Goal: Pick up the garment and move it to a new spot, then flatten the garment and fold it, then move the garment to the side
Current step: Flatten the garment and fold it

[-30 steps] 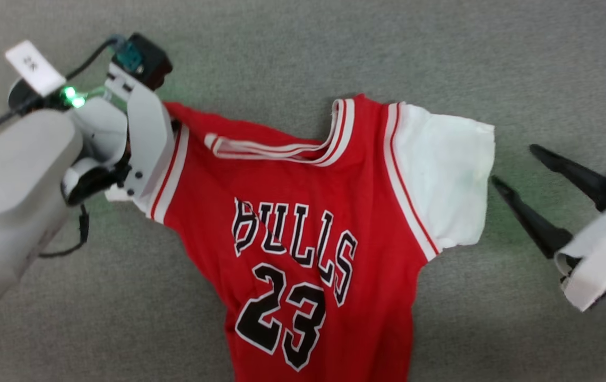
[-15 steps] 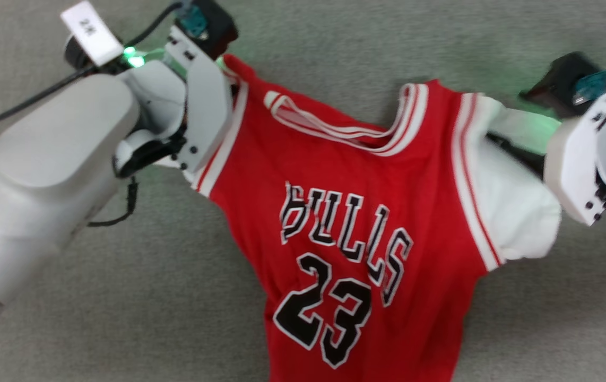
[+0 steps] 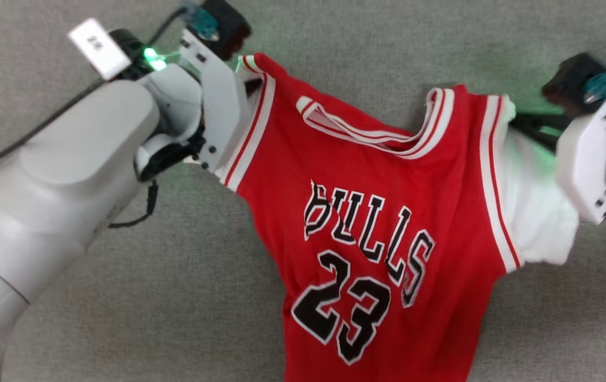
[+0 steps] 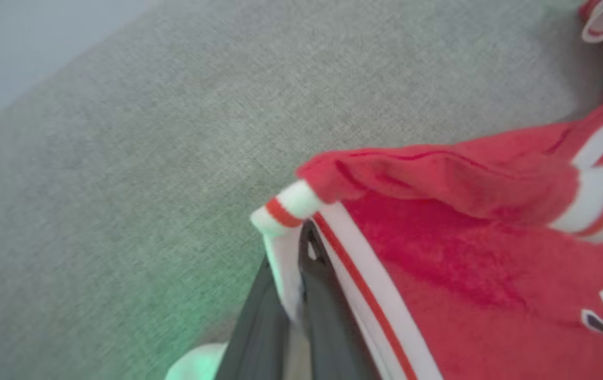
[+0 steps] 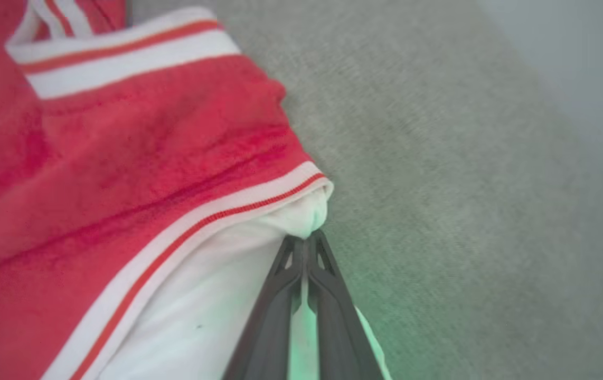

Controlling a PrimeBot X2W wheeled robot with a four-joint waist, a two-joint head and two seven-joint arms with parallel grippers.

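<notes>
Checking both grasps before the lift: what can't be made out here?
Soft bright-red sports top: hem, head view, cut off by the bottom edge.
Left gripper: fingertips, head view, hidden behind its own white wrist housing.
Right gripper: depth of its pinch, right wrist view, white sleeve cloth bunches over the shut fingertips.

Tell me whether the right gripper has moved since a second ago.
Yes. The right gripper went from open beside the garment's white sleeve to its upper corner, shut on it.
</notes>
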